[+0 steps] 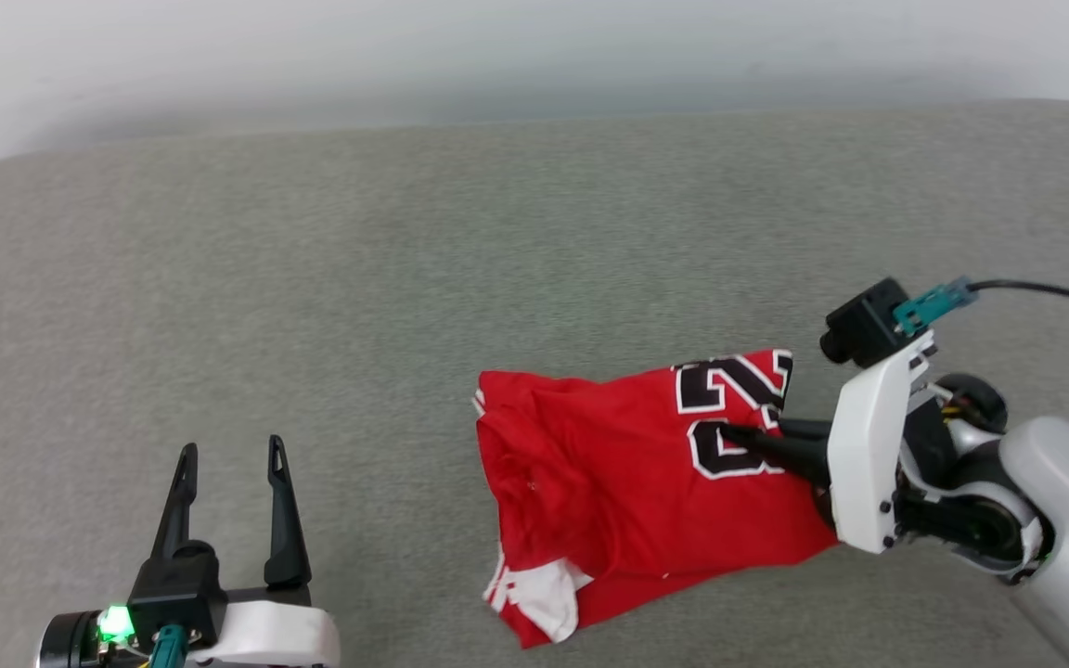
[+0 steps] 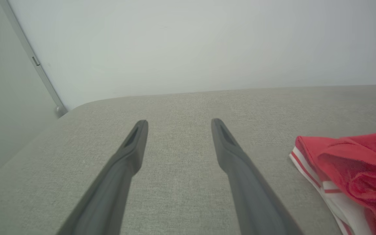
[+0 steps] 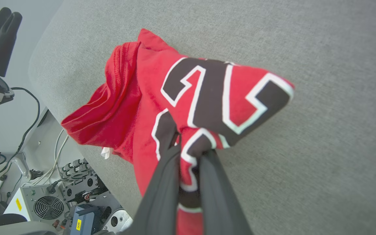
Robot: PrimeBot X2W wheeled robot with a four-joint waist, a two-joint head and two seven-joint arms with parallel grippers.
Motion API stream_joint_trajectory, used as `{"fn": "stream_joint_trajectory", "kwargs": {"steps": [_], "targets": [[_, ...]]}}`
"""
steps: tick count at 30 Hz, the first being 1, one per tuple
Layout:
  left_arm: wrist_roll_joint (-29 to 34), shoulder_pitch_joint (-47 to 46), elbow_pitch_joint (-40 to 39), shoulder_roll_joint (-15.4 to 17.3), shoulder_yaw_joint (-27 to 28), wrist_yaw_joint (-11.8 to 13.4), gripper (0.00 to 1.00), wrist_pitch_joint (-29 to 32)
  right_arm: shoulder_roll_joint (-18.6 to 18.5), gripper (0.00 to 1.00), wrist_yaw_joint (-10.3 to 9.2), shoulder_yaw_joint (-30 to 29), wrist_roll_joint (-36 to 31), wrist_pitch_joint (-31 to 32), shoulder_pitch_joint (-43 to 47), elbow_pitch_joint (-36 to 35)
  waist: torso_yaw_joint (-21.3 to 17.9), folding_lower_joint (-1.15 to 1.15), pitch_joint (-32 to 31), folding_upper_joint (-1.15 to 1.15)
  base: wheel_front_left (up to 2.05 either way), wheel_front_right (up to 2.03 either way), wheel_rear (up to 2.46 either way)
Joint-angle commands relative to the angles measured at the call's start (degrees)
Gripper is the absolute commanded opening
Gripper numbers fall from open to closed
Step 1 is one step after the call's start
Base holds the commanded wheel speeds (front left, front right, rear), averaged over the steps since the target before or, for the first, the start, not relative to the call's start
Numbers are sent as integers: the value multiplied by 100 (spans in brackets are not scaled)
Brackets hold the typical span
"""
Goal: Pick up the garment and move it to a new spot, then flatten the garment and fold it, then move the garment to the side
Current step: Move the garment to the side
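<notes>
The garment (image 1: 609,464), a red shirt with black white-outlined numbers and a white striped sleeve, lies crumpled on the grey surface at centre right. My right gripper (image 1: 739,434) reaches in from the right and is shut on a fold of the numbered fabric. The right wrist view shows that pinch up close, with both fingers (image 3: 162,182) pressed together on the garment (image 3: 135,98). My left gripper (image 1: 231,447) rests open at the lower left, well clear of the shirt. In its own view the left gripper (image 2: 179,122) holds nothing, and the garment (image 2: 354,163) sits off to the right.
The grey fabric surface (image 1: 405,278) stretches wide, bare to the left of and behind the shirt, with a pale wall (image 1: 534,46) beyond its far edge. Below the surface's near edge, the right wrist view shows equipment with a fan and cables (image 3: 47,205).
</notes>
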Motion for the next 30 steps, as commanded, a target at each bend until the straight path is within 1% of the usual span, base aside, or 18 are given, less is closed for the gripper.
{"fn": "stream_joint_trajectory", "kwargs": {"steps": [1,7,12,13,17,23,30], "targets": [[1,40,-21,-5,30,12,100,-13,-68,0,-2,11,-8,-26,-126,-87,-248,0,-88,0,0,0,0],[-27,59,-113,-5,184,53,100,-13,-588,0,-2,86,-163,39,-447,-592,-913,0,63,0,0,0,0],[13,-70,-238,33,303,23,100,-13,-1116,0,-2,-21,-438,70,-687,-698,-1361,0,376,0,0,0,0],[52,-160,-282,88,353,-17,100,-13,-1361,0,-2,-143,-629,58,-832,-581,-1548,0,619,0,0,0,0],[106,-357,-362,170,346,-67,100,-13,-1700,0,-4,-269,-970,-4,-1087,-198,-1655,0,989,0,0,0,0],[159,-640,-497,319,326,-101,100,-13,-1911,0,-4,-373,-1533,-170,-1541,742,-1675,0,1553,0,0,0,0],[191,-870,-705,458,289,-68,100,-13,-1922,0,-4,-829,-1998,-461,-2005,1963,-1616,0,2084,0,0,0,0]]}}
